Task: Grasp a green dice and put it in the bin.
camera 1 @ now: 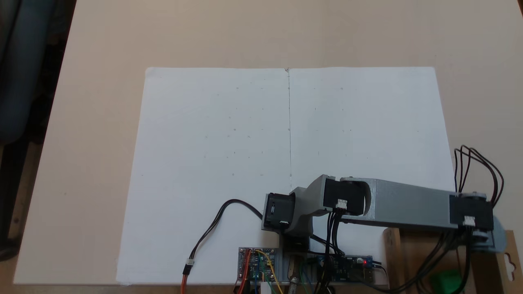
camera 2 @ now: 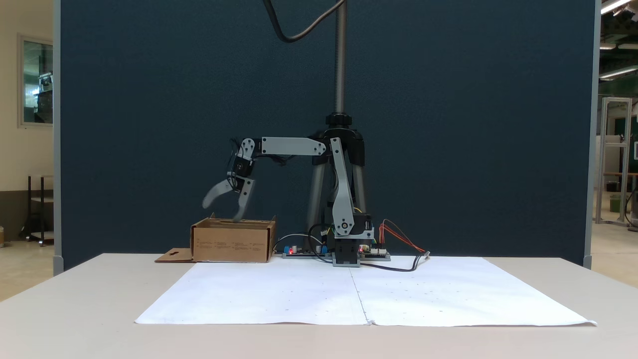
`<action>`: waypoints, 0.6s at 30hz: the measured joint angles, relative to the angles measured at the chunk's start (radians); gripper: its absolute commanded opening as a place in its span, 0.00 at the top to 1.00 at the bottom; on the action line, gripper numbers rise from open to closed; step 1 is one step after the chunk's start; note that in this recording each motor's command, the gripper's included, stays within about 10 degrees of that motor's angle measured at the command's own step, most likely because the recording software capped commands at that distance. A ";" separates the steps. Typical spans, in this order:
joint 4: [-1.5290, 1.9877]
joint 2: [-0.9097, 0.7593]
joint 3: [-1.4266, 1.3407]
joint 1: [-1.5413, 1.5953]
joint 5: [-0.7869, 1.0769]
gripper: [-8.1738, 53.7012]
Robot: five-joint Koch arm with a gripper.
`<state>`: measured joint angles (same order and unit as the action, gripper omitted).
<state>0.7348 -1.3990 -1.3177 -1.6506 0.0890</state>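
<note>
In a fixed view from the side, my gripper [camera 2: 222, 212] hangs open just above the bin [camera 2: 233, 242], a shallow brown cardboard box left of the arm's base. One finger [camera 2: 214, 194] is spread out to the left and nothing is between the jaws. In a fixed view from above, the green dice [camera 1: 447, 281] lies inside the bin [camera 1: 392, 253] at the bottom right, partly behind black cables. The arm's wrist [camera 1: 470, 212] reaches over the box there. The box walls hide the dice from the side.
Two white paper sheets [camera 1: 216, 163] cover the middle of the beige table. The arm's base and circuit boards [camera 1: 257, 263] with loose wires sit at the near edge. The bin's flap [camera 2: 172, 256] with its hang-hole lies flat on the table. A tripod [camera 2: 340, 124] stands behind the base.
</note>
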 measured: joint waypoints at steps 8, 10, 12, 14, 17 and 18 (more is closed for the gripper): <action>-0.245 -0.195 0.018 0.584 -0.087 0.16; -0.249 -0.222 0.018 0.762 -0.086 0.16; -0.250 -0.224 0.018 0.848 -0.086 0.16; -0.249 -0.221 0.017 0.957 -0.087 0.16; -0.249 -0.225 0.017 1.157 -0.087 0.16; -0.250 -0.241 0.002 1.230 -0.087 0.16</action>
<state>0.4847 -1.6398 -1.3162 -0.4203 0.0015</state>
